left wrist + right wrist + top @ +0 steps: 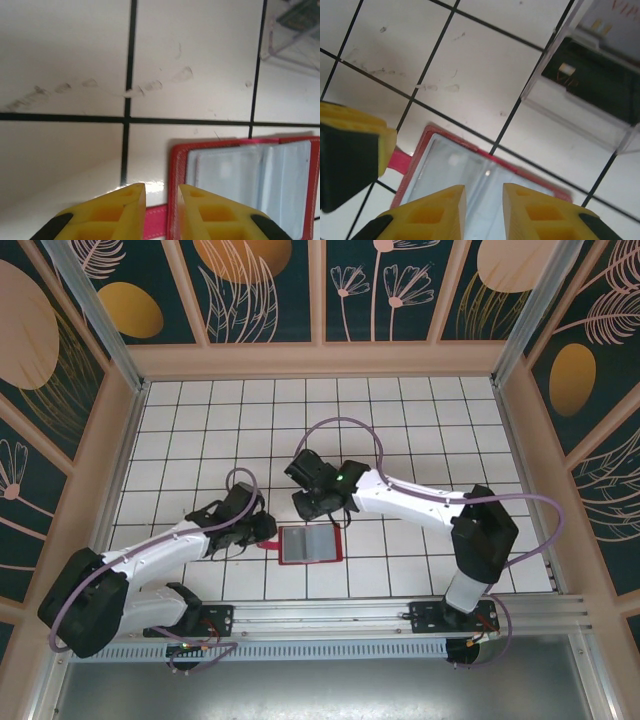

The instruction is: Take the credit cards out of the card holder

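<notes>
Two sets of fingers hovered by the opened card holder [309, 544] on the tiled counter [400, 420]: the left gripper [161, 210] poised over its red tab [156, 221], the right gripper [483, 212] slightly spread above its lining.

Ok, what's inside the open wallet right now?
The red wallet lies open, showing grey-blue clear sleeves with a pale card in one. The sleeves blur any print, and I can't tell how many cards they hold.

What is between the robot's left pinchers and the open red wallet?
The wallet's little red tab. In the left wrist view it runs from the card holder into the gap between the left gripper's yellow fingers.
</notes>
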You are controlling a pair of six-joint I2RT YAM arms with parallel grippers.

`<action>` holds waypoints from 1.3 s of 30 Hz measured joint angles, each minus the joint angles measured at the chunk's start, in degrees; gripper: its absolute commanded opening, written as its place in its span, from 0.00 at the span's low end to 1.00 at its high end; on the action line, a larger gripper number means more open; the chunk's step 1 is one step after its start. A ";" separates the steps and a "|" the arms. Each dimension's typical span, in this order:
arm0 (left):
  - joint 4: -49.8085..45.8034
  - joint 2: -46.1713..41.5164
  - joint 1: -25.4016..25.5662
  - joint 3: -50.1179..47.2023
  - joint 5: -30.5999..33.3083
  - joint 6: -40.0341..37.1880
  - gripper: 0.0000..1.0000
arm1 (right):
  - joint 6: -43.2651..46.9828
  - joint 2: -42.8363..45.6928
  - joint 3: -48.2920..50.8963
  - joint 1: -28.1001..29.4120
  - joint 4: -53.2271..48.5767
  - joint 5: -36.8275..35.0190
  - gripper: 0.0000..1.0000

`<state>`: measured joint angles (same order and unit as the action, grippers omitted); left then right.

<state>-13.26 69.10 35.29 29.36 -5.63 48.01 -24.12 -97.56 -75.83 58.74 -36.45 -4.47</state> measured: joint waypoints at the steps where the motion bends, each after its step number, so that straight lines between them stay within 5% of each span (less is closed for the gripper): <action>1: 0.15 -0.13 -0.87 -0.02 -0.20 -0.24 0.25 | -1.81 0.00 0.07 0.35 -0.02 0.00 0.28; 20: 0.96 -2.78 -19.12 -0.98 -6.75 -6.27 0.29 | -15.47 -7.76 0.37 7.52 -2.12 1.09 0.35; 39: 0.98 -4.26 -21.11 -1.84 -7.45 -6.23 0.30 | -16.96 -19.28 -9.77 9.22 -5.79 0.85 0.44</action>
<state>-12.27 64.84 14.17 27.53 -13.08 41.78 -41.08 -116.84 -85.60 67.96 -42.24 -3.62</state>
